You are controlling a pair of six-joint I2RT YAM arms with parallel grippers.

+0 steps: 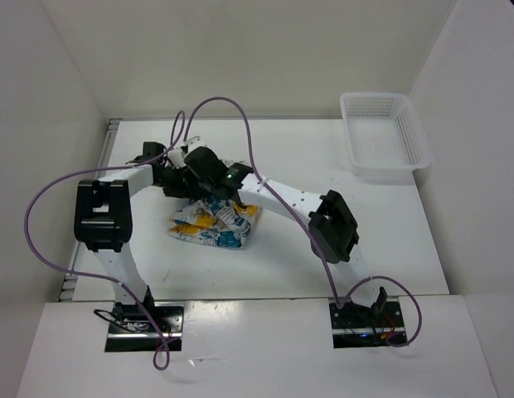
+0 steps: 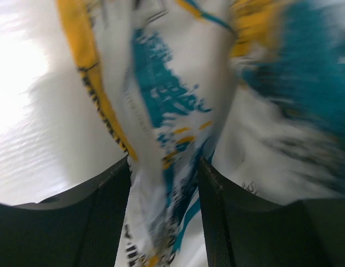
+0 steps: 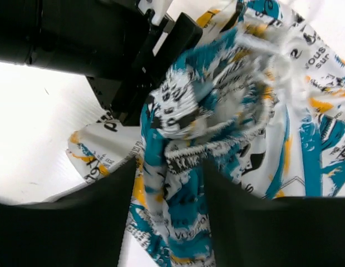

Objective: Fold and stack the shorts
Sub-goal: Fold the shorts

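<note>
1. Found the left gripper (image 2: pixel 164 222) part open on a fold of the shorts (image 2: pixel 178 111), with cloth pressed against both fingers (image 2: pixel 106 222).
2. Found the right gripper (image 3: pixel 167 222) likewise part open at a bunched, corded edge of the shorts, just beside the left gripper.
3. Below both grippers and on their near side, toward the arm bases, saw the rest of the shorts crumpled on the table (image 1: pixel 323 249), laid with the long axis roughly crosswise to the fingers.
4. Judged neither arm nearer: both were at the same far edge, close together. Probably needed to part sideways along that edge, to spread the cloth before any fold.
5. Farthest off, well to the right of the right gripper and beyond it, noted the basket (image 1: pixel 383 137), well apart from the shorts.
</note>
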